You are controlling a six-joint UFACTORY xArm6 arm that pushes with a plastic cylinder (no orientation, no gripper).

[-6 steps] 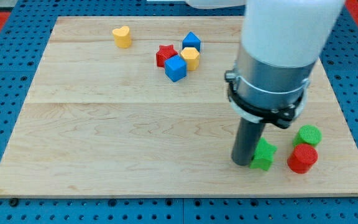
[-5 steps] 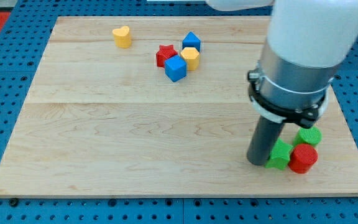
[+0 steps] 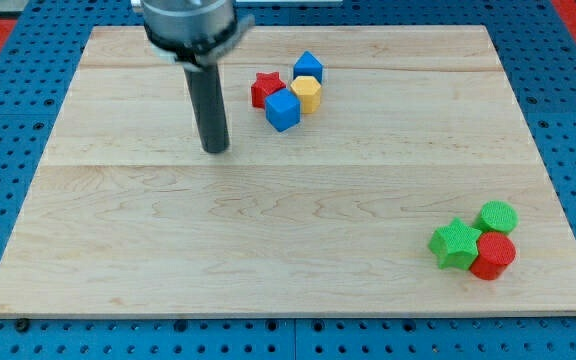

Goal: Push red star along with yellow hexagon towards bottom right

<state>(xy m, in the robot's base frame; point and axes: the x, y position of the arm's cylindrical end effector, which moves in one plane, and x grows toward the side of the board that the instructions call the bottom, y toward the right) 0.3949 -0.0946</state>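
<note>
One red star [image 3: 266, 88], beside yellow hexagon [image 3: 307, 94], tip [image 3: 215, 150] left

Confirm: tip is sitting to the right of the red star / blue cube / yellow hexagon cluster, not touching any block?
Not quite. In the camera view my tip sits to the view's left of that cluster, not its right: the red star, blue cube and yellow hexagon all lie to its right. The rest holds: it touches no block.
</note>
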